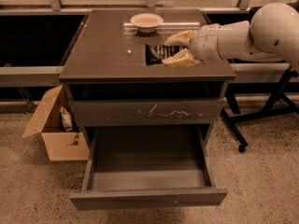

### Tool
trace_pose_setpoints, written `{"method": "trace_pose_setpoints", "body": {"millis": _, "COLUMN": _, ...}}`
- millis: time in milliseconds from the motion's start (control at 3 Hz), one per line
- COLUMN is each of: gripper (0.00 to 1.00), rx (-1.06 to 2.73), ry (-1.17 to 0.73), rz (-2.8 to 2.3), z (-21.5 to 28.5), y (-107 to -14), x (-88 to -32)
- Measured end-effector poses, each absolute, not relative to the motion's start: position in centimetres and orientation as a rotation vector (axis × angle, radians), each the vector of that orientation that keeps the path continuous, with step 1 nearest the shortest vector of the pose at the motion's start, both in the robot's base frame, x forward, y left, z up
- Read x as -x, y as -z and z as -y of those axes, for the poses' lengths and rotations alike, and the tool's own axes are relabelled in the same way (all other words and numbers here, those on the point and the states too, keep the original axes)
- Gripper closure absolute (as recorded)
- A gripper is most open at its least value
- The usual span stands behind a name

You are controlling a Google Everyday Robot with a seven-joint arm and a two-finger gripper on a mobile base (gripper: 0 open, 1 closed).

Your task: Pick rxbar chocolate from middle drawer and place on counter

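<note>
Fig. | my gripper reaches in from 3 o'clock | fingers clamp rxbar chocolate, kept flat to lie flush on counter | middle drawer open at 6 o'clock

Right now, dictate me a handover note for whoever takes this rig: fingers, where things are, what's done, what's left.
Gripper: over the right side of the counter, fingers shut on the rxbar chocolate.
Bar: in front of the pale bowl; cannot tell whether it touches the counter.
Middle drawer: pulled open.
Done: bar out of the drawer, over the counter.
Left: set it down, open the fingers, withdraw.
</note>
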State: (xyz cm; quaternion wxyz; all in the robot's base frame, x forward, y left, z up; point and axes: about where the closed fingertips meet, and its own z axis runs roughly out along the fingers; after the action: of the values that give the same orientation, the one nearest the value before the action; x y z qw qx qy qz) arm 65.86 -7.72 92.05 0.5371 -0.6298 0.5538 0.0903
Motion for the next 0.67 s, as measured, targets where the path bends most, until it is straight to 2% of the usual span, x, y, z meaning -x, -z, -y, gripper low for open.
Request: {"method": "trace_pose_setpoints", "body": {"millis": 667, "gripper": 1.0, "rx": 1.268, "ry": -0.226, "rz": -1.39, "z": 10.8, "y": -93.5, "x": -72.5}}
